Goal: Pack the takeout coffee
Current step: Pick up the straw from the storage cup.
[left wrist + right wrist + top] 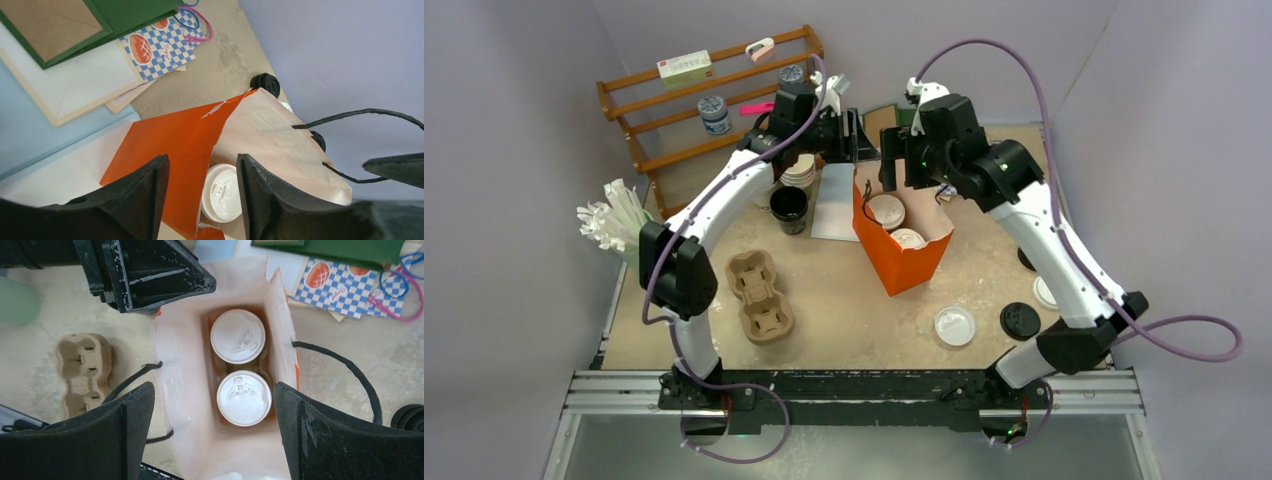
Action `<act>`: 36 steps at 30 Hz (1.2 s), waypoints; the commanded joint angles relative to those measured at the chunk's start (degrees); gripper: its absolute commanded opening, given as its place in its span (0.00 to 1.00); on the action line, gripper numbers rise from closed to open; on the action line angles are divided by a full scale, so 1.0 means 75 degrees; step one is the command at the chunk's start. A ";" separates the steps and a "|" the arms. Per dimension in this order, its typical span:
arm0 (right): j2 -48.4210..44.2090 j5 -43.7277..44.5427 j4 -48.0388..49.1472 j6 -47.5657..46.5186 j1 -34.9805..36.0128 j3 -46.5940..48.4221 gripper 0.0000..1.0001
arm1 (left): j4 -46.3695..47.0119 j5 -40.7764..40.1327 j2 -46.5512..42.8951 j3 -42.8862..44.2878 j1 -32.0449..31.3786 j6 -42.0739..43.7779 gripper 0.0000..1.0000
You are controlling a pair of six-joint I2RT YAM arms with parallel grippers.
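An orange paper bag [904,250] stands open mid-table. Two takeout coffee cups sit inside it, only their white lids showing: one far [237,336], one near [244,398], also visible from the top view [886,210]. My right gripper [212,410] is open and empty above the bag's mouth, its fingers outside both side walls. My left gripper [202,175] is open, with its fingers either side of the bag's orange wall [175,150] at the rim, one lid [222,192] showing between them. I cannot tell if it touches the wall.
One cardboard cup carrier lies left of the bag. A black cup [789,208] and stacked white cups [799,170] stand behind it. A loose white lid [954,326] and a black lid [1020,320] lie right front. A wooden rack [704,100] stands back left.
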 commanded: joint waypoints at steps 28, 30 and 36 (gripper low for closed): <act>-0.1492 -0.0685 0.1045 0.1098 0.0010 -0.1000 0.82 | -0.4050 -0.9254 -0.3285 -0.1139 0.3014 0.0719 0.48; -0.1354 -0.1006 0.0757 0.1134 0.0012 -0.0861 0.82 | -0.3909 -0.9386 -0.3030 -0.1176 0.3547 0.0817 0.48; -0.1085 -0.0858 0.0207 0.1131 0.0009 -0.0121 0.81 | -0.3138 -0.9245 -0.2595 -0.1614 0.4360 0.0950 0.47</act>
